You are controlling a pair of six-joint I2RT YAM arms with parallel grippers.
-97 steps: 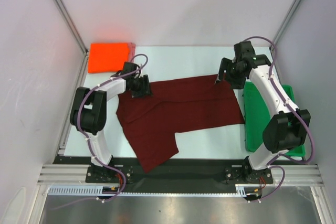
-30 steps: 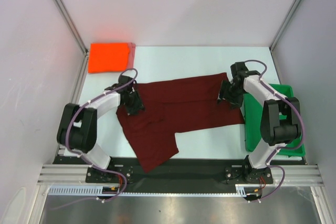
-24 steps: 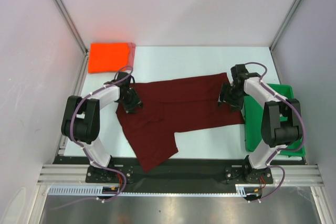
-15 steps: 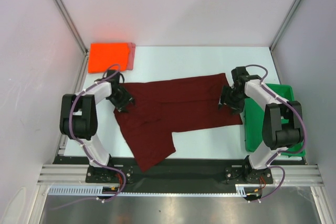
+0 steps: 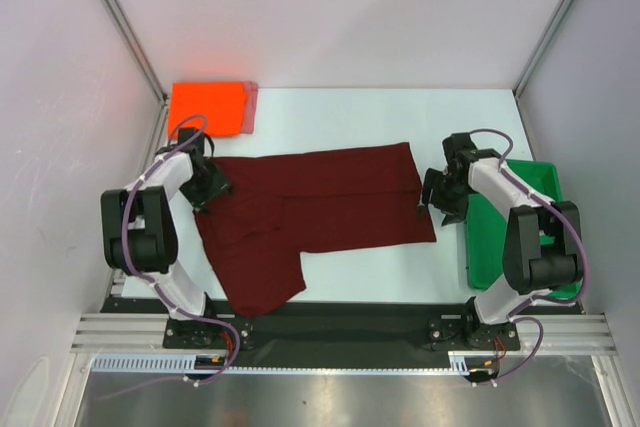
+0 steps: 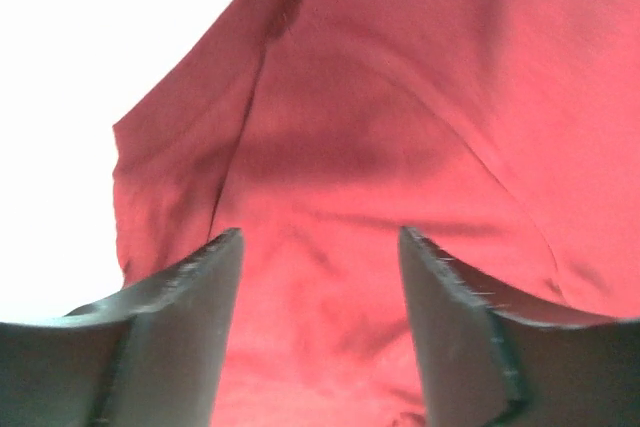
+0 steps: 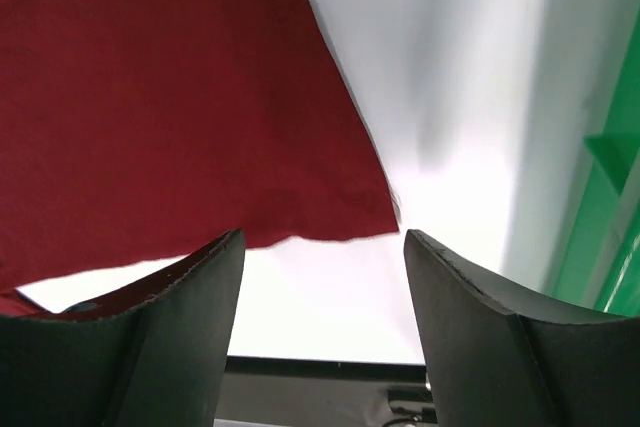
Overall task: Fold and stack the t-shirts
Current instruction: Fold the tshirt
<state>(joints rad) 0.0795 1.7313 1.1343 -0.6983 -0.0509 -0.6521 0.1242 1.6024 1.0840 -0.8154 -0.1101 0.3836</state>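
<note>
Near edge: one flap of the dark maroon cloth t-shirt (image 5: 320, 197) slants down toward the arm bases, left of centre.
Where the shirt lies: folded in half lengthwise and spread across the middle of the white table (image 5: 350, 117), running from one gripper to the other.
Left gripper (image 5: 207, 185): low over the shirt's left edge. Its wrist view shows the fingers spread apart, with creased maroon cloth between and beyond them and nothing pinched.
Right gripper (image 5: 437, 199): just beside the shirt's right edge, near its lower corner. The fingers are spread wide, framing that corner and bare table, and hold nothing.
Green plastic tray (image 5: 490, 247): just right of the right gripper, apart from the shirt.
Far left corner: a bright orange-red folded t-shirt (image 5: 207, 109) lies as a neat rectangle. A pinkish folded t-shirt (image 5: 252, 107) shows only as a strip along its right side, and I cannot tell whether it lies under or beside.
Step in hand: probably laying the maroon shirt flat and square before the next fold.
Doing it well: each gripper should close on a single outer edge, then both should draw outward evenly so the creases by the left gripper smooth out. The slanting near flap needs straightening first.
</note>
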